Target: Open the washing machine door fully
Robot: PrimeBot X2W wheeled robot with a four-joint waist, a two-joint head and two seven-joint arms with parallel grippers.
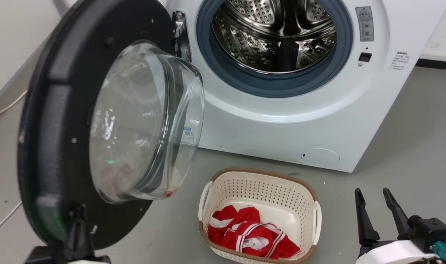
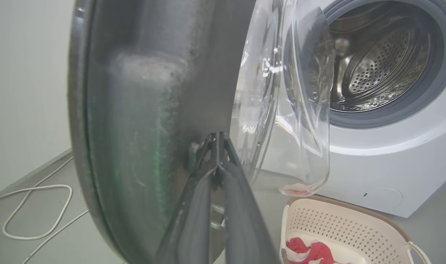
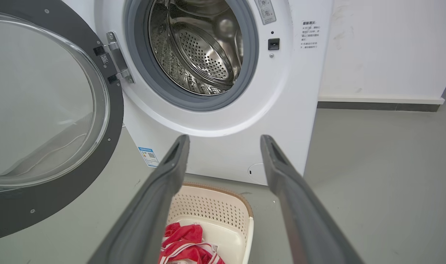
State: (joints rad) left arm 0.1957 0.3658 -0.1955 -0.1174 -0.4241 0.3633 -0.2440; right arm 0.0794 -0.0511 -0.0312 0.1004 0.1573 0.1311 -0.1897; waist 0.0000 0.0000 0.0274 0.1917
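In the head view we see the washing machine door (image 1: 50, 110) swung out to the left of the washing machine (image 1: 281, 121). It hangs from its hinge (image 1: 180, 33) with the inner side and bulging glass window facing us. The steel drum (image 1: 274, 36) is uncovered. Our left gripper (image 1: 80, 211) rises from the lower left, its two fingers pressed together, the tips at the lower rim of the door. Our right gripper (image 1: 372, 192) stands at the lower right, well apart from the door, fingers spread and pointing up. Between them on the floor sits a cream basket (image 1: 263, 174) holding red-and-white cloth (image 1: 248, 231).

In the left wrist view the door (image 2: 135, 110) stands edge-on just ahead. The left gripper (image 2: 217, 137) is closed with nothing between the fingers – the joined tips lie at the door's dark inner face, beside the glass. We cannot tell whether they touch it. A white cable (image 2: 36, 212) loops on the floor to the left.

In the right wrist view the right gripper (image 3: 224, 141) is spread wide and empty, pointing at the machine's front above the basket (image 3: 215, 205) – the door (image 3: 43, 205) is off to the left, on its hinge (image 3: 116, 58).
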